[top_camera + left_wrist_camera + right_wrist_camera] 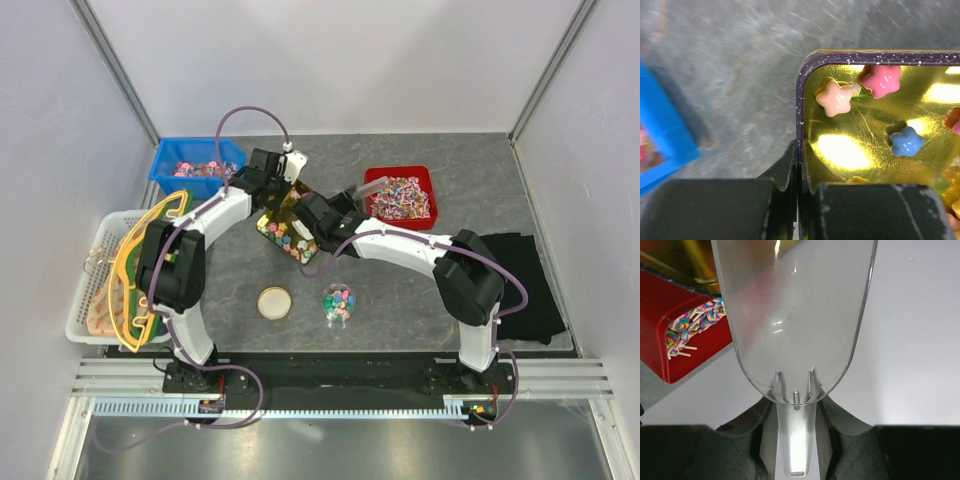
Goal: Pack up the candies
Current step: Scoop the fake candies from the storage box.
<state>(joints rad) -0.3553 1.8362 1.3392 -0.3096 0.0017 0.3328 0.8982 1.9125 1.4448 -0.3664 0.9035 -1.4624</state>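
From above: pinching the far wall of a gold-lined tin (285,232) with the left gripper (268,190), jaws all but closed on the thin metal. Just past its fingertips, inside the tin, a loose heap of mixed-colour candies (290,240). Across the tin, clasping the handle of a clear plastic scoop (372,187) in the right gripper (345,203), part-open around it, bowl reaching out toward a red bin (400,172). Out to the left of the left gripper, a blue bin (165,170). Nearer the bases than both grippers, a small jar (339,303) with some candies inside, and beside it a round lid (274,302), off.

Left wrist: clamped either side of the speckled dark rim at the tin's corner. Ahead on the gold floor, a peach star (835,98), a pink star (881,80) and a blue star (906,141), apart from one another.

Right wrist: handle wedged between the fingers (840,430), bowl straight ahead and seemingly empty. Up and left of it, the red bin, full of swirl lollipops (695,322).

Handling, as a judgement: small, hard, light, smooth; likely to skid on the shiny floor and roll off a tilted scoop. Poor for pinching singly; better taken by sliding the scoop's lip under the heap, tin braced at its wall.
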